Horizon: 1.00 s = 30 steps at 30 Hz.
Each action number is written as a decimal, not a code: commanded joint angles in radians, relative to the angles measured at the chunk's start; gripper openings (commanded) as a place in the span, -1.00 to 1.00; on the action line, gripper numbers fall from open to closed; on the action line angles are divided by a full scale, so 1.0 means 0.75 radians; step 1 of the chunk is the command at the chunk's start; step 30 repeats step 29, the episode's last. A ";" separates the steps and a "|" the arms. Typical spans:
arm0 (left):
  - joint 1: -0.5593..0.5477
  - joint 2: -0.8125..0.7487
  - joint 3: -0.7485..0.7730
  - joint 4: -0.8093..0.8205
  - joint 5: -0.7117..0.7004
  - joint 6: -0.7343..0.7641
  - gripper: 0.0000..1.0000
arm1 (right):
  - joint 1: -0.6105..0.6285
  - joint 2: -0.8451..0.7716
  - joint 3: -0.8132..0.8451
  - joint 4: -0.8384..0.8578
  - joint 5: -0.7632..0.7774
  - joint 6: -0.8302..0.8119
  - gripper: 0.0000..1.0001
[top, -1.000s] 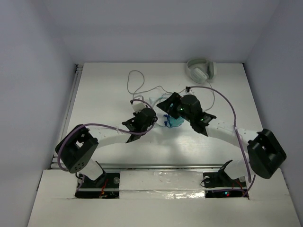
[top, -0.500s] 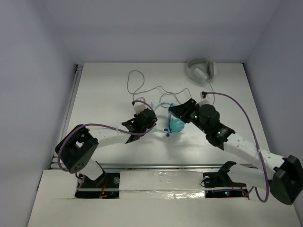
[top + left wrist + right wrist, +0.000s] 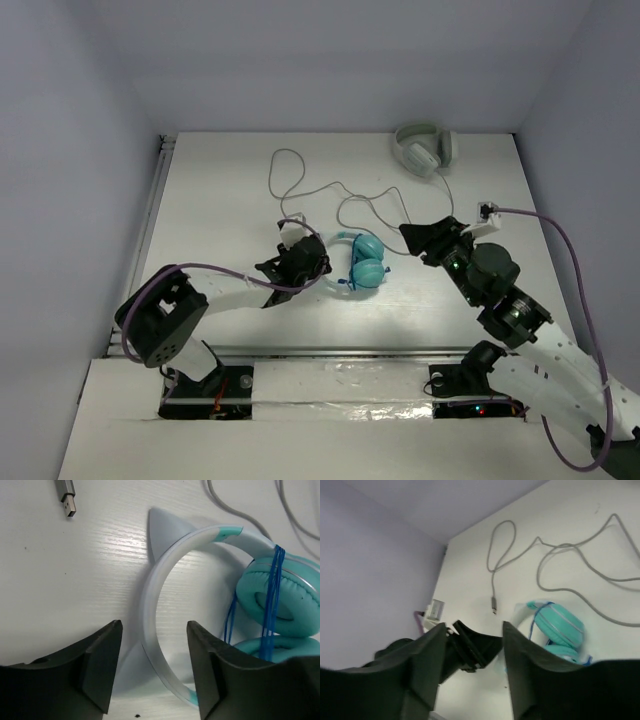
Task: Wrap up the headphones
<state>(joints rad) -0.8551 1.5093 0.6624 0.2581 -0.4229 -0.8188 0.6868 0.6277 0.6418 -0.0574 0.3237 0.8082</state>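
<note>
left jaws and right jaws spread, empty; headphones point(image 3: 366, 262) lie beside the left, blue cable point(image 3: 271, 600) wrapped

White table point(image 3: 220, 190), pale lilac walls point(image 3: 70, 120)

Grey-white over-ear headphones point(image 3: 423, 150) lie at the far edge of the white bench point(image 3: 220, 200), toward its right corner. Their thin grey cable point(image 3: 272, 175) trails leftward across the far half of the bench in loose loops. It ends in a metal USB plug point(image 3: 67, 496) lying flat near the bench's middle.
</note>
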 commanded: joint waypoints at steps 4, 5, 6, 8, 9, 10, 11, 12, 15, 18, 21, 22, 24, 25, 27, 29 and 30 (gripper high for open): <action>0.009 -0.206 0.051 -0.037 -0.082 0.094 0.50 | -0.002 -0.090 0.095 -0.206 0.106 -0.165 0.51; 0.009 -0.231 0.064 -0.058 -0.091 0.120 0.61 | -0.002 -0.115 0.132 -0.244 0.118 -0.175 0.59; 0.009 -0.257 0.068 -0.072 -0.093 0.132 0.71 | -0.002 -0.123 0.152 -0.269 0.147 -0.196 0.69; 0.009 -0.363 0.074 -0.117 -0.101 0.159 0.96 | -0.002 -0.143 0.195 -0.318 0.188 -0.214 0.89; 0.009 -0.406 0.074 -0.127 -0.103 0.187 0.98 | -0.002 -0.168 0.236 -0.367 0.227 -0.237 0.99; 0.009 -0.504 0.076 -0.158 -0.109 0.200 0.98 | -0.002 -0.180 0.255 -0.390 0.251 -0.245 0.99; 0.009 -0.560 0.086 -0.172 -0.117 0.220 0.98 | -0.002 -0.195 0.277 -0.444 0.284 -0.249 0.99; 0.009 -0.613 0.092 -0.180 -0.119 0.243 0.98 | -0.002 -0.209 0.298 -0.473 0.313 -0.259 0.99; 0.009 -0.832 0.141 -0.240 -0.148 0.337 0.98 | -0.002 -0.284 0.341 -0.521 0.358 -0.251 0.99; 0.009 -1.016 0.192 -0.289 -0.152 0.415 0.98 | -0.002 -0.338 0.320 -0.527 0.338 -0.282 0.99; 0.009 -1.163 0.235 -0.336 -0.130 0.460 0.98 | -0.002 -0.373 0.330 -0.551 0.291 -0.270 0.99; 0.009 -1.182 0.246 -0.342 -0.130 0.460 0.98 | -0.002 -0.373 0.331 -0.557 0.286 -0.262 0.99; 0.009 -1.217 0.232 -0.338 -0.121 0.468 0.98 | -0.002 -0.391 0.333 -0.568 0.278 -0.245 0.99; 0.009 -1.237 0.219 -0.334 -0.121 0.466 0.98 | -0.002 -0.395 0.333 -0.574 0.276 -0.231 0.99; 0.009 -1.243 0.179 -0.326 -0.103 0.470 0.98 | -0.002 -0.399 0.328 -0.580 0.272 -0.221 0.99; 0.009 -1.219 0.166 -0.348 -0.113 0.448 0.98 | -0.002 -0.395 0.326 -0.580 0.254 -0.212 0.99; 0.009 -1.219 0.166 -0.348 -0.113 0.448 0.98 | -0.002 -0.395 0.326 -0.580 0.254 -0.212 0.99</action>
